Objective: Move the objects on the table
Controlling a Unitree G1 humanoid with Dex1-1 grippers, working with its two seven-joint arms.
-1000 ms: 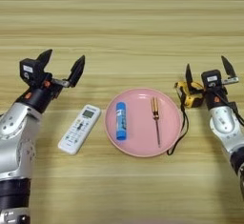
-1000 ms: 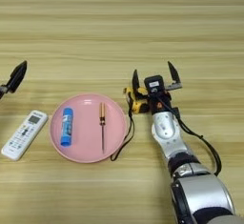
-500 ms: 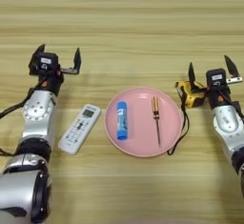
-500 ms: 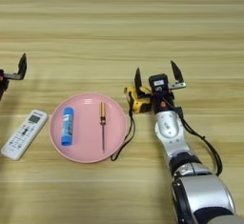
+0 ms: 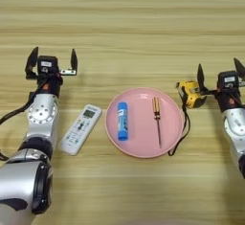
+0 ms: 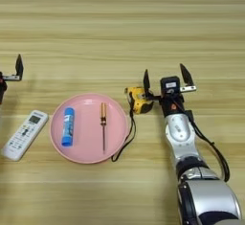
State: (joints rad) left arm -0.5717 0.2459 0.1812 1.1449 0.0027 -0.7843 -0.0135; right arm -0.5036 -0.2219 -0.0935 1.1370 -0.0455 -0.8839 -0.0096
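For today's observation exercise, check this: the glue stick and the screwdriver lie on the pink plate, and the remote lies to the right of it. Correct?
Not quite. The remote lies left of the pink plate, as the left eye view shows. The glue stick and the screwdriver do lie on the plate.

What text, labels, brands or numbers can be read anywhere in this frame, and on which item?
None can be read.
Remote control: screen and buttons carry marks too small to read.
Glue stick on the pink plate: no legible label.
Tape measure: no legible print.
Left gripper and right gripper: each has a small white tag, unreadable.
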